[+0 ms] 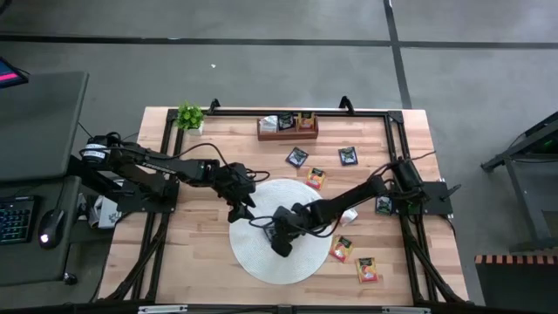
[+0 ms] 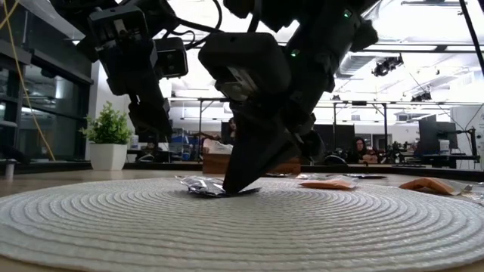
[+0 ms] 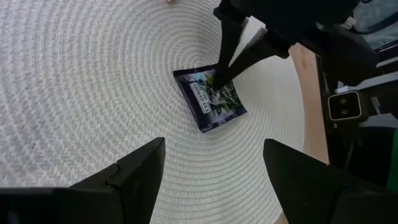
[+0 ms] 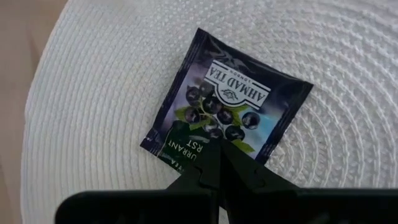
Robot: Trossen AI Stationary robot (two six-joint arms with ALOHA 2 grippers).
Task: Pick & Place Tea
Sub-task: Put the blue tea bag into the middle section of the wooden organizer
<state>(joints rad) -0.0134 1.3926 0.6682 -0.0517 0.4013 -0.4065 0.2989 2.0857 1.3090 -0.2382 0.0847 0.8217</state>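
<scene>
The right gripper (image 4: 219,149), a dark two-finger tool, has its fingers pressed together, tips down on a flat, dark blue-black square tea sachet (image 4: 225,109) printed with berries and white lettering. The sachet lies on the big round white woven mat (image 4: 93,93); the closed tips meet its edge, and whether they pinch that edge or only press on it cannot be told. In the low view the same gripper (image 2: 240,181) comes down steeply to a point on the crinkled sachet (image 2: 198,186), which lies on the mat (image 2: 242,227).

The left gripper (image 3: 214,168) hovers above the mat with its two dark fingers (image 3: 134,174) spread wide, holding nothing; the sachet (image 3: 210,99) lies ahead of its tips, and the right gripper's fingertips (image 3: 222,71) reach it from the far side. From above, the left gripper (image 1: 241,207) hangs over the mat's rim (image 1: 253,262), near the right gripper (image 1: 281,244) further in.

Beyond the right arm, away from the mat, other small square sachets lie on the pale wooden table (image 1: 200,253): two dark ones (image 1: 297,157) toward the brown wooden tray (image 1: 288,133), a red-orange one (image 1: 315,179) just beside the mat's edge, and two more red-orange ones (image 1: 341,249) near the table's front. The tray holds a few sachets; which compartments cannot be told. A small green plant in a white pot (image 1: 190,117) stands at the table's corner
</scene>
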